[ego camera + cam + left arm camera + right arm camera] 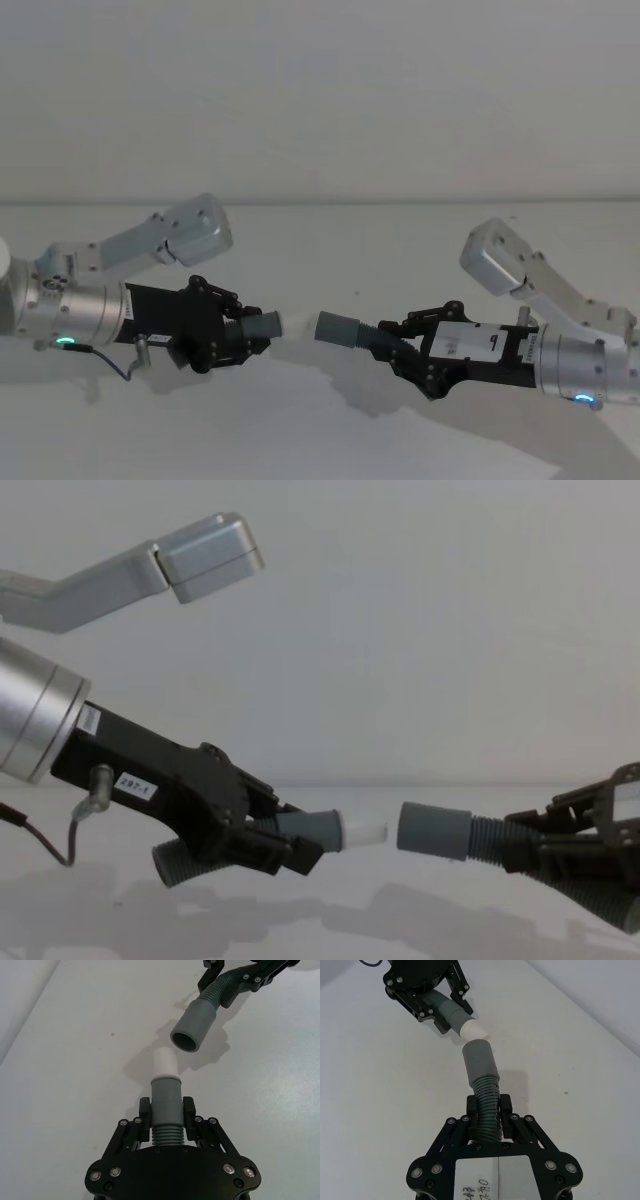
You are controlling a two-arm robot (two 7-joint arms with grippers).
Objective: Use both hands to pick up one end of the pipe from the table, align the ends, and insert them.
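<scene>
Clamped in my left gripper [243, 335], one hose piece [190, 858] aims its whitish tip [365, 831] just short of the open cuff [337, 328]. Right gripper [410, 350] grips the other piece's ribs. Aligning now; next, I judge, a straight push together.

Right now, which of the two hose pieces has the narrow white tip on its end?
The hose piece in the left gripper: its grey cuff ends in a whitish tip. The one in the right gripper ends in a plain open cuff.

The right pincer [560, 845] is cut off at the chest view's edge, perhaps hiding its hose's [500, 842] far end.
</scene>
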